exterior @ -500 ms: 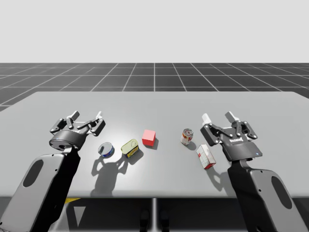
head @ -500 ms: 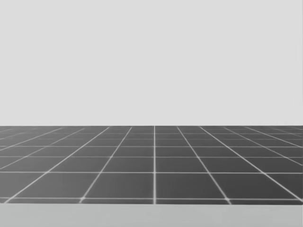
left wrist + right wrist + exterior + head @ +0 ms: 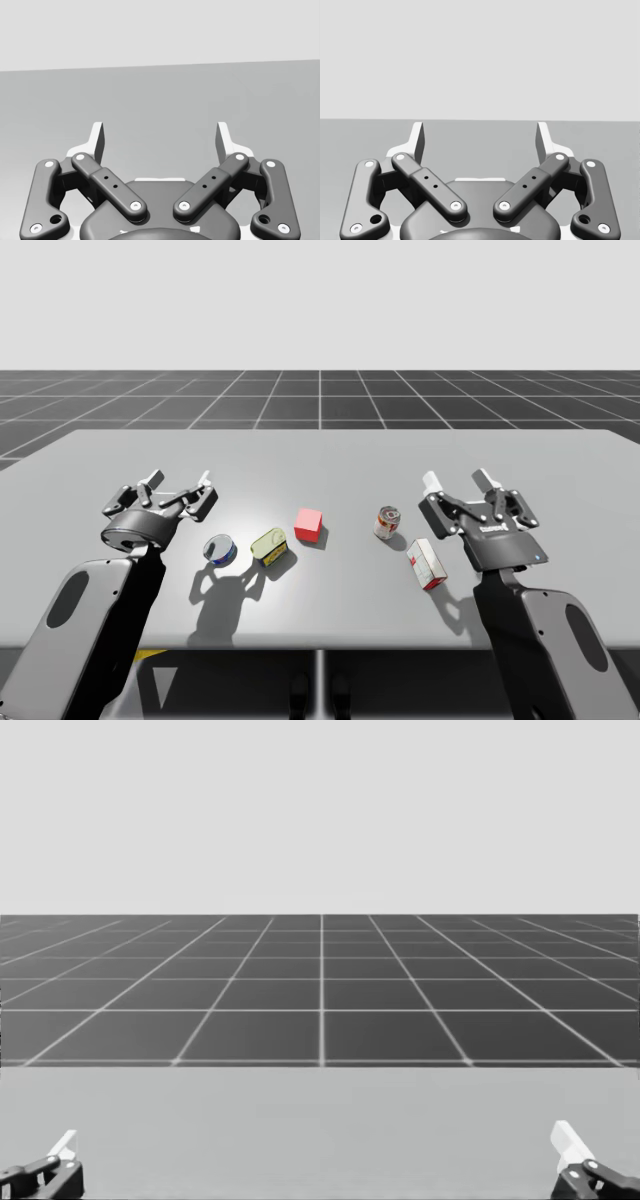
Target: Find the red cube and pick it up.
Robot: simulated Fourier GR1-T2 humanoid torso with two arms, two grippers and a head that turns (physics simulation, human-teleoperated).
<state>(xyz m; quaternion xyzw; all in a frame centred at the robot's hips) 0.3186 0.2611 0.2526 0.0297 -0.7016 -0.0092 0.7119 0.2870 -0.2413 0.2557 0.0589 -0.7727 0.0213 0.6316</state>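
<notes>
2 sets of fingers stand spread wide, holding and touching nothing: my left gripper (image 3: 180, 480) and my right gripper (image 3: 456, 481) hover above the near part of the desk (image 3: 320, 458). Just past the yellow tin (image 3: 268, 545), the red cube (image 3: 308, 525) sits on the desk between them. I judge it best to come down from above, fingers squared to 2 opposite faces.

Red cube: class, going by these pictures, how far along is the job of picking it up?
Done: nothing yet. The red cube sits untouched on the table, near a yellow tin. In hand: nothing. The left gripper and right gripper are both open, hovering apart from the cube, one on either side. Left: reach to the cube, shut on it, lift.
</notes>
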